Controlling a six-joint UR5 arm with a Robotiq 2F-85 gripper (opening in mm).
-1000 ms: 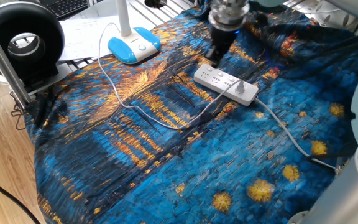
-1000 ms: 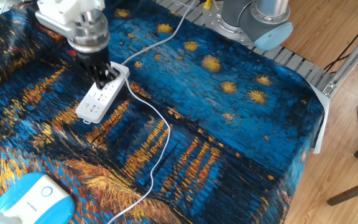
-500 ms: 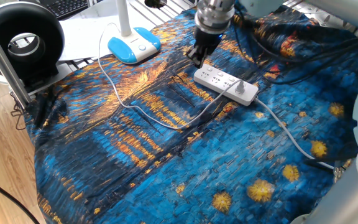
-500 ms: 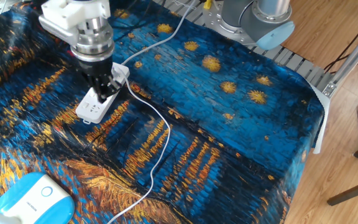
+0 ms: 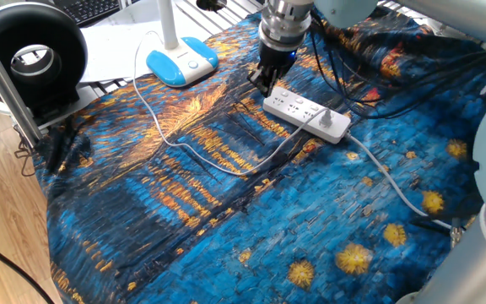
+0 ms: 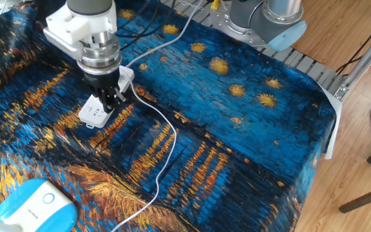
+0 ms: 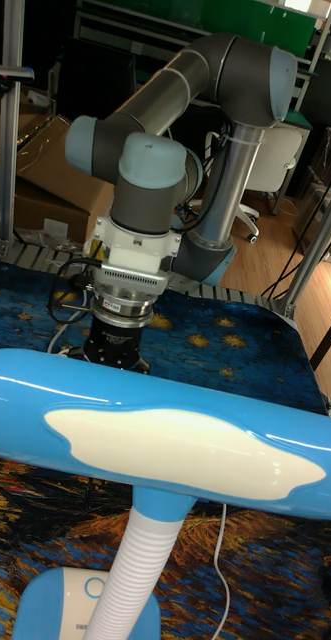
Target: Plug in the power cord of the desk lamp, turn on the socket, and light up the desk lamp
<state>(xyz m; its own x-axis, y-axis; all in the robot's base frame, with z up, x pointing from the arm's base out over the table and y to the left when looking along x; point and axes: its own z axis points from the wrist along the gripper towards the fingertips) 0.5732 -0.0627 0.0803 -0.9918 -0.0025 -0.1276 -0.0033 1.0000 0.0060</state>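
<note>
We see the socket (image 5: 307,113) lying on the starry blue cloth (image 5: 226,219), the power cord (image 5: 194,152) plugged into it. Our gripper (image 5: 263,81) hovers at its end, fingers near together, empty. The desk lamp (image 5: 180,59) stands near a black fan (image 5: 29,59); no lettering is readable.

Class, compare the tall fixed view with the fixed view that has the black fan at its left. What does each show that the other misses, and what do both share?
Only the tall view shows the lamp head. Only the fan view shows the socket and the black fan. Both show the gripper above the starry cloth and the lamp base.
</note>
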